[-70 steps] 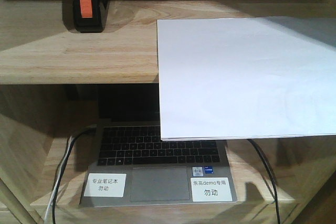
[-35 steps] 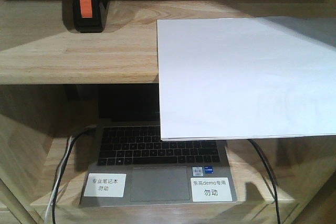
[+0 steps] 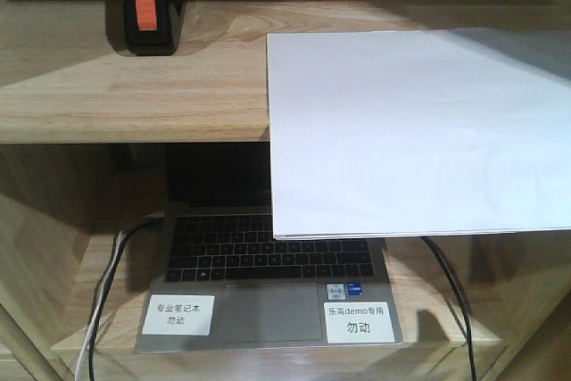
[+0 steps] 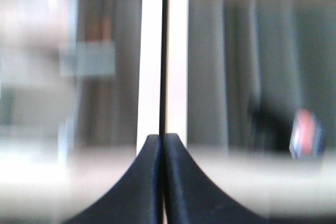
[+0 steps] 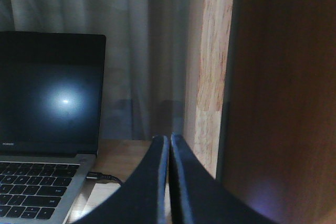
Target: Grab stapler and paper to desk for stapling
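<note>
Front view: the upper shelf board (image 3: 134,86) carries the paper (image 3: 419,131), a white stack whose front edge overhangs the open laptop (image 3: 268,292) on the board below. The stapler (image 3: 147,11) sits at the back left, well apart from the stack; the desk is not in view. Left gripper (image 4: 162,137) and right gripper (image 5: 169,139) each show 2 fingers pressed together on nothing, so a sound grab probably calls for parting them, then nipping the overhanging edge squarely.

stapler (image 3: 147,8) — upper shelf (image 3: 134,86), rear left | paper (image 3: 419,131) right, overhanging edge | laptop (image 3: 268,285) — lower shelf (image 3: 419,305), beneath
</note>
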